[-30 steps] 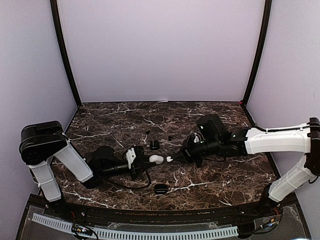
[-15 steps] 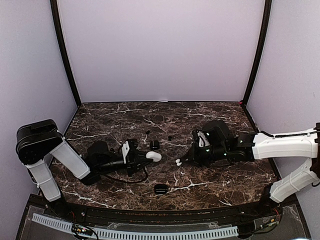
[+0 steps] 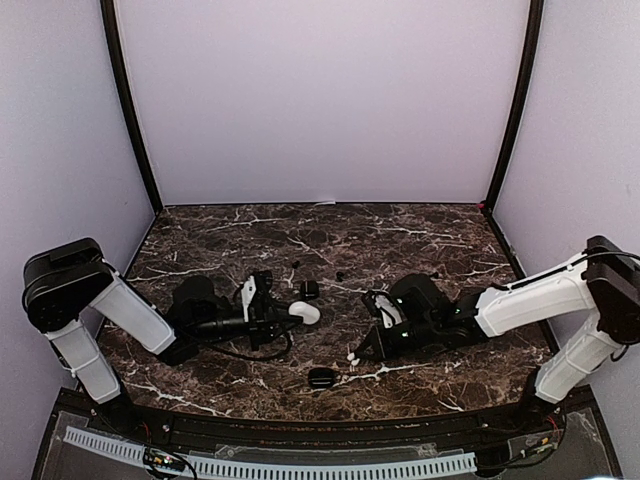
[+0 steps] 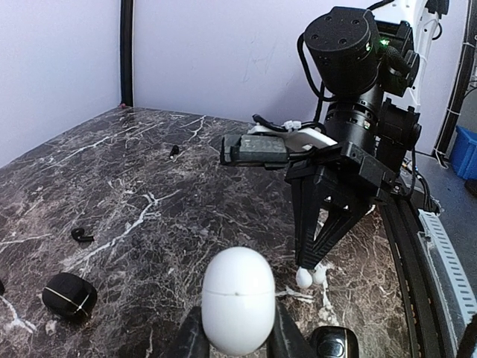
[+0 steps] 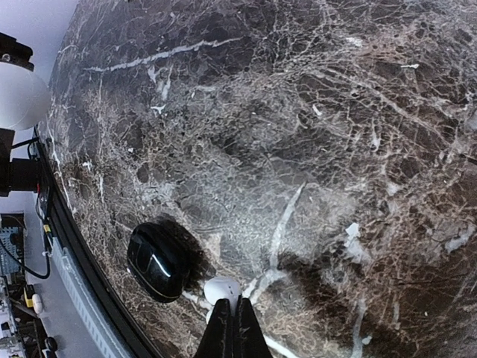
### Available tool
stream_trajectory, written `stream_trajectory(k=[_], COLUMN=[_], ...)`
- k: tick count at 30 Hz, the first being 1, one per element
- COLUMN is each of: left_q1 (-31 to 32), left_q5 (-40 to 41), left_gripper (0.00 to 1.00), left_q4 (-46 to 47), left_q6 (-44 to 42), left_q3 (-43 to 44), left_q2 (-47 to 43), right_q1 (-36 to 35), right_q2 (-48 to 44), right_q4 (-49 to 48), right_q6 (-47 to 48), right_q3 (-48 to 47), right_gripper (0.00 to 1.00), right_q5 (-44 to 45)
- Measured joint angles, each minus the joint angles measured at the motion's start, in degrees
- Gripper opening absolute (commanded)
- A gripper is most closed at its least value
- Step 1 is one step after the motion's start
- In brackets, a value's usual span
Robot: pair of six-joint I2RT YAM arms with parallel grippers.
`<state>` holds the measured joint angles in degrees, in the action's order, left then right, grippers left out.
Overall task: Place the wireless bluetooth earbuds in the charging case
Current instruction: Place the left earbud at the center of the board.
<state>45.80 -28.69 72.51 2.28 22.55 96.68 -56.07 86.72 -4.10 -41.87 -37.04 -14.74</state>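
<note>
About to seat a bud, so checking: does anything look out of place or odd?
The white egg-shaped charging case in the left gripper looks shut, seam closed, while the right gripper holds a glossy white earbud: no opening for it yet.

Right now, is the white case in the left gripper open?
No, the white case is shut, with only a thin seam line across its middle.

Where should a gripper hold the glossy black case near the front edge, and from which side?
Probably from straight above: the glossy black case lies flat on the table. Pinch its middle across the shorter width; the rounded ends could slip.
</note>
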Motion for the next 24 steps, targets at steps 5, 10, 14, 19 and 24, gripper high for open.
stream_trajectory(k=[5,10,14,19,24], left_q1=[0.0,0.0,0.0,0.0,0.0], left_q5=[-2.0,-6.3,-10.4,-15.3,-19.8], left_gripper=[0.19,0.19,0.18,0.18,0.18], left_q4=[-0.6,-1.6,-0.5,0.2,1.7], left_q6=[0.1,0.8,1.6,2.7,4.0], left_q3=[0.1,1.8,2.3,2.6,2.6], left_q2=[0.0,0.2,1.2,2.8,3.2], right_q1=[0.0,0.0,-0.9,-4.9,-7.6], right_q2=[1.9,0.2,-4.7,-7.3,-6.1], right_q4=[-0.6,1.5,0.8,-2.1,-4.0], right_q6=[1.8,6.0,11.7,18.2,23.7], right_q3=[0.0,-0.1,-0.1,-1.8,-5.3], right_gripper=[0.32,0.59,0.85,0.92,0.94], right_q5=[0.4,3.4,4.1,3.5,2.4])
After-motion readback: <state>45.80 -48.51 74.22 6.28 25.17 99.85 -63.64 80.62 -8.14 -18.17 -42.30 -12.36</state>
